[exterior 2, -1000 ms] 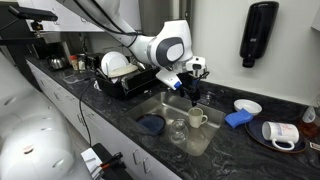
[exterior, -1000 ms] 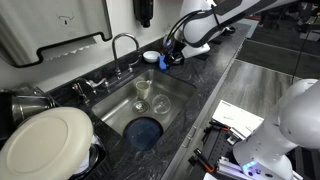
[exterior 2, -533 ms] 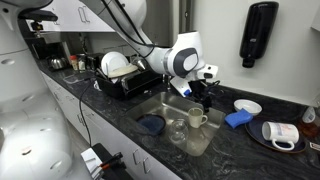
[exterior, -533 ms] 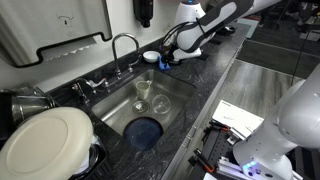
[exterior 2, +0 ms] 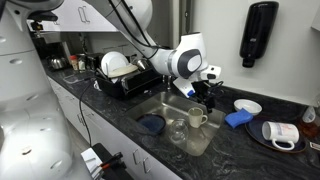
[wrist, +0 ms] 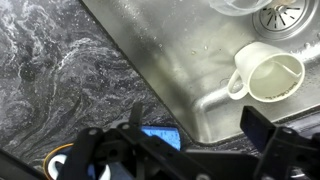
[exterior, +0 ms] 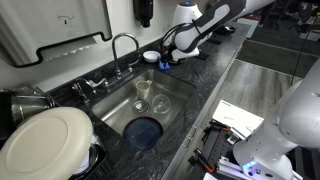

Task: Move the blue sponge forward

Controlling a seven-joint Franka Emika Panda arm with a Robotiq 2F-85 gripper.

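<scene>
While the gripper (exterior 2: 207,93) hangs wide open w/ nothing in it, the blue sponge (exterior 2: 237,119) sits on the counter (wrist: 60,60) just past the sink (wrist: 190,70). I need to centre over it, drop straight, squeeze lightly & clear the cup (wrist: 265,75).

In an exterior view, bare counter (exterior 2: 238,148) lies open at lower right. A white bowl (exterior 2: 247,106) just above and a tipped mug (exterior 2: 281,132) at right hem the blue sponge (exterior 2: 237,118); the sink (exterior 2: 160,108) drops away left.

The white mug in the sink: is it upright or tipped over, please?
Upright: the white mug stands in the sink, mouth facing up, in the wrist view.
</scene>
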